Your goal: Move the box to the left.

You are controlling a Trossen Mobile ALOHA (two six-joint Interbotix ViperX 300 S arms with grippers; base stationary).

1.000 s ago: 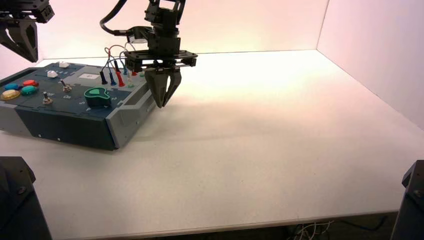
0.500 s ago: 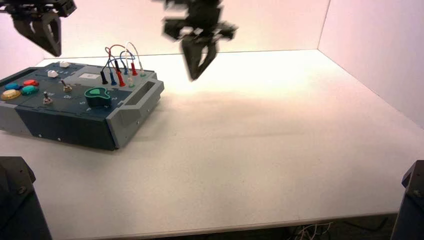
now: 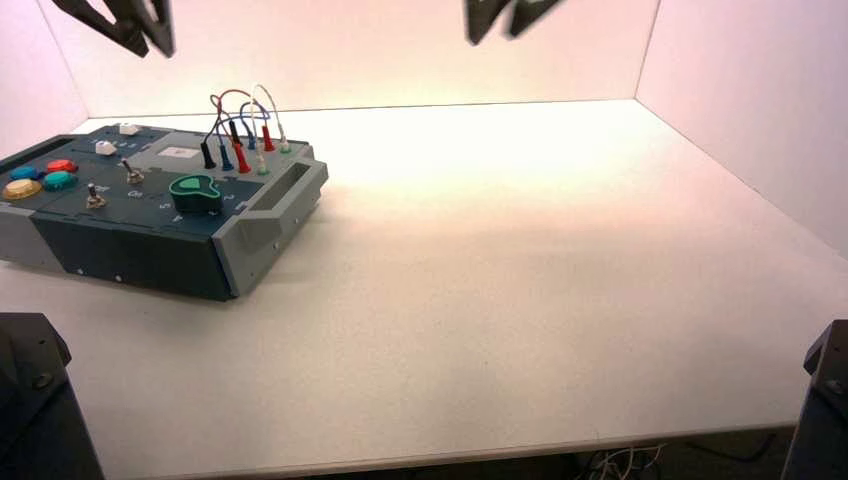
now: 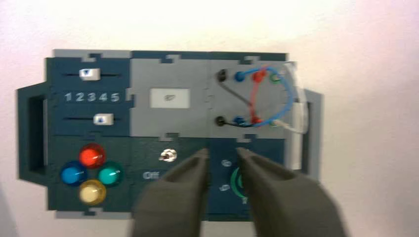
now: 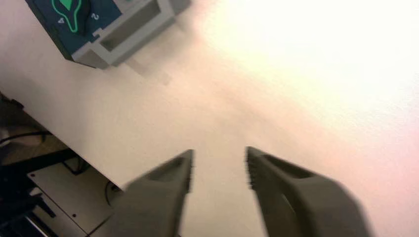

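Note:
The box (image 3: 265, 222), dark-blue and grey, lies flat at the table's left, its right handle cut-out (image 3: 290, 183) facing the middle. Both grippers hang high above the table, touching nothing. My left gripper (image 3: 150, 38) is at the top left, above the box; in its wrist view it (image 4: 222, 153) is open over the box (image 4: 168, 74), partly hiding the green knob (image 4: 236, 181). Round coloured buttons (image 4: 92, 154), a toggle switch (image 4: 168, 156), two sliders (image 4: 89, 74) and plugged wires (image 4: 257, 98) show. My right gripper (image 3: 498, 22) is open and empty; in its wrist view it (image 5: 219, 155) is over bare table.
The white table (image 3: 520, 280) runs wide to the right of the box. White walls stand at the back and right (image 3: 750, 100). Dark arm bases sit at the bottom corners (image 3: 30, 400). Cables hang below the front edge (image 3: 620, 460). The box's corner shows in the right wrist view (image 5: 123, 29).
My right gripper has left the box's right end and risen up and to the right. My left gripper has also risen and moved right. The box has not moved.

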